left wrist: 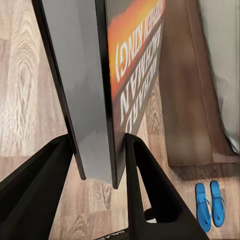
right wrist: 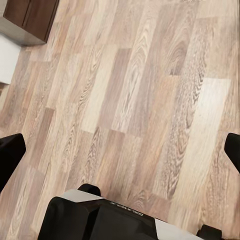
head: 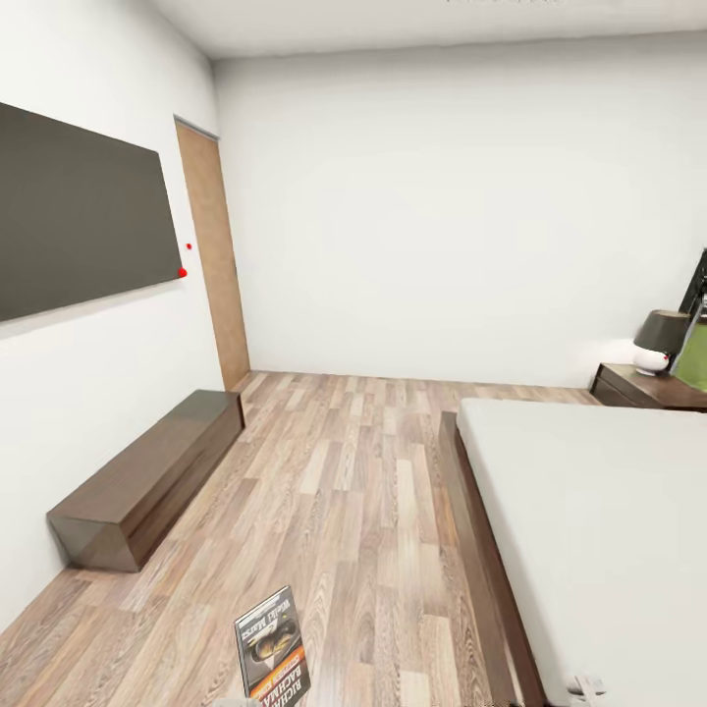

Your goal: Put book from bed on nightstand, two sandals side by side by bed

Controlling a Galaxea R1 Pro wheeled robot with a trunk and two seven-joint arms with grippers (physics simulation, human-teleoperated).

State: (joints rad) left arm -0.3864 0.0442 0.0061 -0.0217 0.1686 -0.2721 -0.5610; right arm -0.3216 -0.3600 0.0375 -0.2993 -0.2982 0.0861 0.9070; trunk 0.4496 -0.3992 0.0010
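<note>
Left gripper point(left wrist: 100, 150) has its two black fingers point(left wrist: 150, 190) closed onto the book point(left wrist: 125, 75), pinching its lower edge; book held upright off the wood-plank floor point(head: 353, 471), orange band and white lettering on the cover. In the head view the book point(head: 272, 648) shows at the bottom edge, above the floor, left of the bed's point(head: 599, 520) foot end. Both blue sandals point(left wrist: 210, 204) lie side by side, touching or nearly so, on the floor just beside the dark bed frame corner. Right gripper point(right wrist: 120, 155) is spread wide, fingertips point(right wrist: 10, 155) at opposite sides, holding nothing, floor beneath. Nightstand point(head: 648, 388) stands at the far side of the bed against the back wall, a lamp point(head: 658, 342) on its top. Long low bench cabinet point(head: 147, 476) along the left wall under a dark panel point(head: 83, 211); door point(head: 214, 255) beyond it.
</note>
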